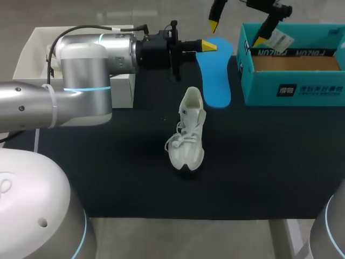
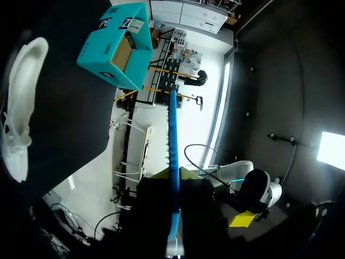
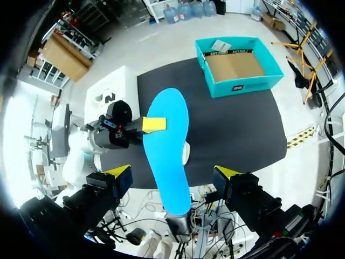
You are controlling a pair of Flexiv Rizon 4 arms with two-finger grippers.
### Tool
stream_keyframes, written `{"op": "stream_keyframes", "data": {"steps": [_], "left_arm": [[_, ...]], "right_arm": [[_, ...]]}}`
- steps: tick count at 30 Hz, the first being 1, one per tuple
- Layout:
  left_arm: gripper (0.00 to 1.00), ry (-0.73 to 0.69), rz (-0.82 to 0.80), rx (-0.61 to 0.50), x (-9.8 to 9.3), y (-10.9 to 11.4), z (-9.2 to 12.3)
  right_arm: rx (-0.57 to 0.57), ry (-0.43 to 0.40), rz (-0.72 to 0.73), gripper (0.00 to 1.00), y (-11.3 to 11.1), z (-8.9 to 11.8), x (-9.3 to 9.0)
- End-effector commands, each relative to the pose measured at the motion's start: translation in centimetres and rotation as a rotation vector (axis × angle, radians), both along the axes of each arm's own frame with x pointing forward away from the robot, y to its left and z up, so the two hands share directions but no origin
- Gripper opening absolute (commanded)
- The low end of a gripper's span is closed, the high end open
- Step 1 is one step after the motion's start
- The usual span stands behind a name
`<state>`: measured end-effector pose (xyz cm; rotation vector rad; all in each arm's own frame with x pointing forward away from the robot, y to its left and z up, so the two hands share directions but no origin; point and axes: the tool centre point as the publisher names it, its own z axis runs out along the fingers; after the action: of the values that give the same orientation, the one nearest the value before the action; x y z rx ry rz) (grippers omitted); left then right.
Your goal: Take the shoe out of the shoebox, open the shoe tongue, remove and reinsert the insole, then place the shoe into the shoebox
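My left gripper (image 1: 209,46) is shut on the toe end of a blue insole (image 1: 216,75) and holds it above the black mat, between the shoe and the shoebox. In the left wrist view the insole (image 2: 173,140) shows edge-on between the closed yellow tips of the left gripper (image 2: 173,175). The white shoe (image 1: 188,132) stands on the mat, toe toward me. My right gripper (image 1: 237,33) hangs open high over the insole (image 3: 167,151), fingers wide apart and holding nothing (image 3: 172,172). The teal shoebox (image 1: 291,86) is open at the right.
A white box (image 1: 32,51) stands at the mat's back left, behind my left arm. The black mat (image 1: 259,172) covers the table. A paper tag (image 1: 280,39) lies at the shoebox's back wall.
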<state>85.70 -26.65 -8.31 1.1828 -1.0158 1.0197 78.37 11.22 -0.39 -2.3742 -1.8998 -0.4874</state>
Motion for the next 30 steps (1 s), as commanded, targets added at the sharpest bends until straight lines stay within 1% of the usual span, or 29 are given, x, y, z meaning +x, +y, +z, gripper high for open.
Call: {"op": "stream_keyframes", "data": {"steps": [1,21,22,23,24,25,28,30], "left_arm": [[0.00,0.000,-0.002,0.001,0.1,-0.1,0.0],[0.00,0.000,-0.002,0.001,0.1,-0.1,0.0],[0.00,0.000,-0.002,0.001,0.1,-0.1,0.0],[0.00,0.000,-0.002,0.001,0.1,-0.1,0.0],[0.00,0.000,-0.002,0.001,0.1,-0.1,0.0],[0.00,0.000,-0.002,0.001,0.1,-0.1,0.0],[0.00,0.000,-0.002,0.001,0.1,-0.1,0.0],[0.00,0.000,-0.002,0.001,0.1,-0.1,0.0]], "right_arm": [[0.617,-0.194,0.076,1.00,-4.1,-1.4,-1.5],[0.617,-0.194,0.076,1.00,-4.1,-1.4,-1.5],[0.701,-0.249,0.100,1.00,-4.0,-1.8,-1.2],[0.728,-0.317,0.136,1.00,-4.1,-2.3,-0.8],[0.791,-0.370,0.159,1.00,-4.1,-2.7,-0.6],[0.885,-0.407,0.164,1.00,-4.2,-3.3,-0.2],[0.994,-0.426,0.201,1.00,-4.4,-4.8,0.5],[1.062,-0.454,0.219,1.00,-4.5,-5.3,0.9]]}}
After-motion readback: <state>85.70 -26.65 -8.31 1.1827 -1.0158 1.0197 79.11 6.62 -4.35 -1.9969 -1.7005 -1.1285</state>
